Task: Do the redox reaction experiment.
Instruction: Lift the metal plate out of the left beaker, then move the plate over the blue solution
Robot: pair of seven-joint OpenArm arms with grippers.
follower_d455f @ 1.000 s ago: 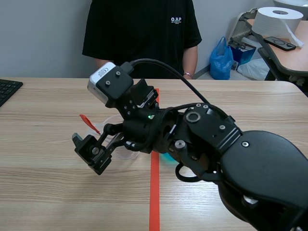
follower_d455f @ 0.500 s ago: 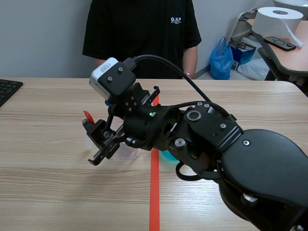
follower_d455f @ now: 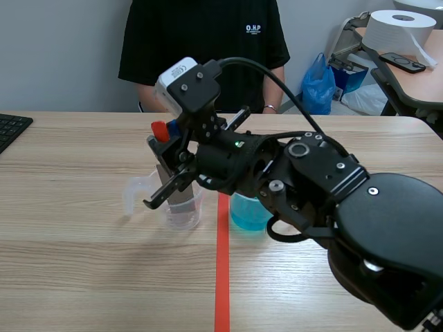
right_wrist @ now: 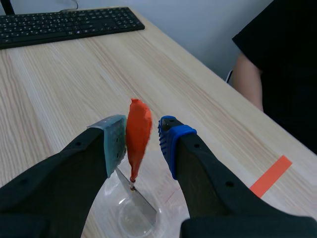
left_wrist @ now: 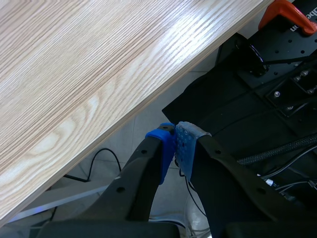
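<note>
Grey metal strip with a red teardrop-shaped handle hangs upright over a clear plastic cup, its lower end dipping inside the cup's rim while the handle stands well above it. The right jaws are closing on that red handle, one grey-green dotted pad and one blue dotted pad on either side of it, directly above the cup. The right arm comes across from the cup's right and stretches past a red tape line, which runs just beside the cup on that same side.

Just across that line from the cup stands a second clear cup holding blue liquid. On the cup's other side is its handle. Both cups rest on the pale wood-grain counter. Beyond the cup, across the counter, is a person in a black T-shirt, and well off to the cup's left lies a black keyboard.

The left jaws are together on nothing, one blue pad and one grey-green pad meeting, past the counter's edge and lower than its top
</note>
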